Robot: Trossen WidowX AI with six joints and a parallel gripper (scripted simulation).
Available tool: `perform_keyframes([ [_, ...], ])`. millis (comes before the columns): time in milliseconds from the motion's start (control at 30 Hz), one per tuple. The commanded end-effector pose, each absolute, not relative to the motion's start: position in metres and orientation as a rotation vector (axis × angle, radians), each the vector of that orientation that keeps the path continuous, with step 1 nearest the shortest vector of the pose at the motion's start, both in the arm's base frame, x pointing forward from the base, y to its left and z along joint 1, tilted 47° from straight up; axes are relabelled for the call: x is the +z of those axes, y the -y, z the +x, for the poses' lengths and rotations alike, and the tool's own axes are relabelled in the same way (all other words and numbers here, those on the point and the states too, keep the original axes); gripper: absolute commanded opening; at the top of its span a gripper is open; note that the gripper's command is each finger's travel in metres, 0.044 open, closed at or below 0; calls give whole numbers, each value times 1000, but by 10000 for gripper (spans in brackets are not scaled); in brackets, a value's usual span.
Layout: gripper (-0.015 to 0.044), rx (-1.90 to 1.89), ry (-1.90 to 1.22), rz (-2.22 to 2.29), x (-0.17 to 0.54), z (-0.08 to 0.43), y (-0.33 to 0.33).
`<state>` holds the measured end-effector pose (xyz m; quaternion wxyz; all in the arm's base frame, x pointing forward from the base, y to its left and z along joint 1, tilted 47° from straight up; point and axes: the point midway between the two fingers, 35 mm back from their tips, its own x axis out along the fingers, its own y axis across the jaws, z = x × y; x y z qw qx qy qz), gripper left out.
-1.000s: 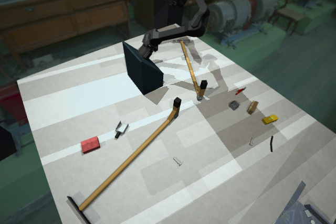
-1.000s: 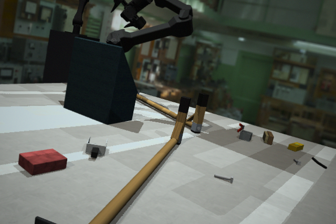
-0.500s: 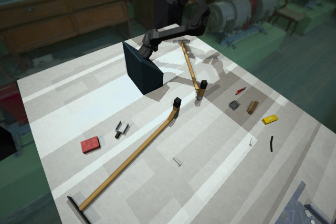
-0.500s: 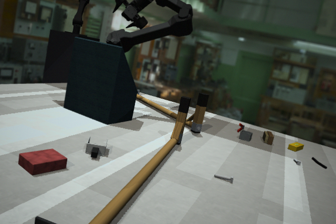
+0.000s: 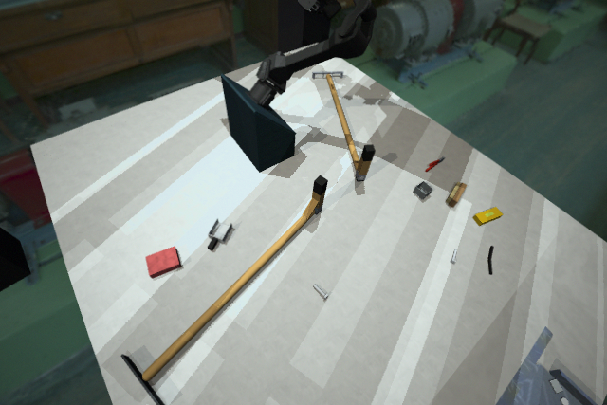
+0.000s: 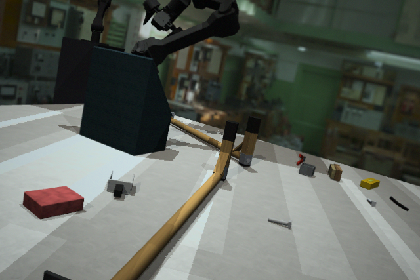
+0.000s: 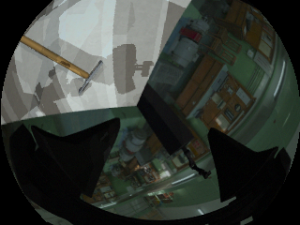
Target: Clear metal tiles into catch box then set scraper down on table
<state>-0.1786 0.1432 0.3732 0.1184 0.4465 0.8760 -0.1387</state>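
Note:
My gripper [image 7: 167,127] is wide open and empty, raised high at the back, clear of both long tools. One long wooden-handled tool [image 5: 245,278] [image 6: 176,219] lies across the front left, with a thin black blade [image 5: 139,376] and a raised black-tipped grip. A second wooden-handled tool [image 5: 341,114] [image 6: 196,134] [image 7: 56,58] lies at the back right of my base, with a narrow grey head [image 5: 321,75] [image 7: 89,80]. A bluish steel plate [image 5: 526,373] is cut off at the bottom right, with a dark-edged part and light pieces. Tiles and catch box cannot be told clearly.
The dark arm base [image 5: 254,133] [image 6: 115,100] stands at the back. A red block [image 5: 163,262] [image 6: 54,202] and a bracket [image 5: 220,231] lie front left. A bolt [image 5: 321,291], grey block [image 5: 422,190], wooden block [image 5: 456,193] and yellow block [image 5: 487,215] lie to the right.

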Motion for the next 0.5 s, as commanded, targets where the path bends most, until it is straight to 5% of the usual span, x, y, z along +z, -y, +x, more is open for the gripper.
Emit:
perform_keyframes([
  [0,440,-466,-2526,1358,367,-179,-153],
  [467,440,-643,-2437,1546,358,-166,-181],
])
